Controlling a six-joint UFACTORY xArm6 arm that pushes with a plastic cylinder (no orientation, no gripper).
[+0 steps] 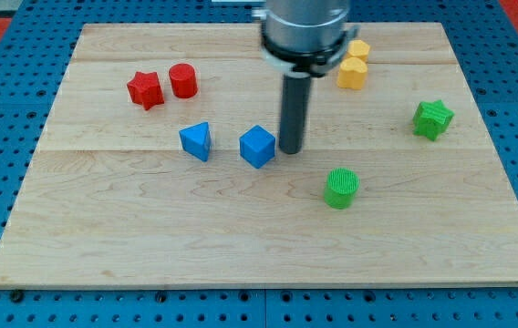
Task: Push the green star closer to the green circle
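Eight blocks sit on the wooden board [104,246] as I watch remotely, and they seem scattered in loose pairs by colour: a red star [146,89] beside a red cylinder [183,80] toward ten o'clock from the board's centre, a blue triangle [196,140] and a blue cube [257,146] near the middle, and two yellow blocks, the upper yellow block [358,50] and the lower yellow block [351,73], touching at about one o'clock. That spread looks deliberate to me, leaving open lanes for sliding one piece without disturbing others. My tip [292,149] rests on the board just beside the blue cube, at its three o'clock side; whether it touches the cube I cannot tell. This arm carries no pincer at all, only the plain rod, so there is nothing to open, close or hold. The green star [433,118] lies well apart from my tip, roughly at its two to three o'clock, near the board's right edge. The green circle [341,188] sits at about four o'clock from my tip, and the star is at its one to two o'clock. I judge I must get round behind the star's far side to drive it toward seven or eight o'clock.
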